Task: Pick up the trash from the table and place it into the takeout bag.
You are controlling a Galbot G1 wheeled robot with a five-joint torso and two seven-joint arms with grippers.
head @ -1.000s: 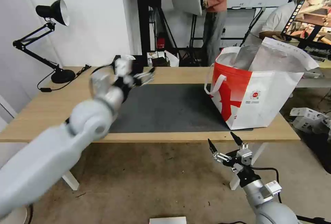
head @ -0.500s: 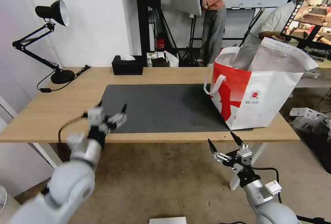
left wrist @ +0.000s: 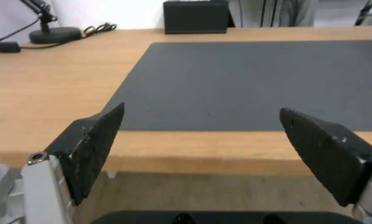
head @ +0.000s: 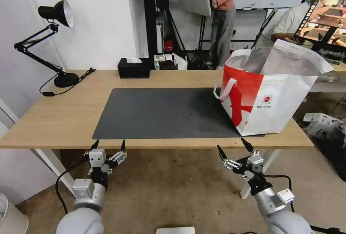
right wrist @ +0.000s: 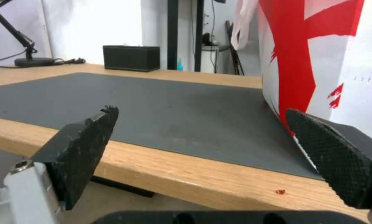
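Two grippers sit low in front of the table [head: 50, 118], both a little above the height of the near edge, neither touching anything. My left gripper [head: 108, 146] is in front of the mat's near-left corner, fingers spread wide w/ nothing between them; in the left wrist view the black fingertips [left wrist: 95, 146] frame the table edge & the dark grey mat [head: 162, 113]. My right gripper [head: 232, 146] hangs in front of the near-right part of the table, just in front of the takeout bag [head: 274, 98], also spread wide & empty. Right wrist view shows its textured pads [right wrist: 339, 161] either side of the table edge, w/ the bag's red-and-white wall close by on the mat.

Bag stands upright on the right end of the table, partly on the mat, top gaping, silver lining visible, white loop handle hanging on the side toward the mat. I see one tiny red scrap [right wrist: 281, 191] on the bare wood near the front edge by the bag. Can only see into the top of the bag from the head view.

Black tissue box [head: 134, 69] sits at the far edge, black desk lamp [head: 54, 39] at the far-left corner.
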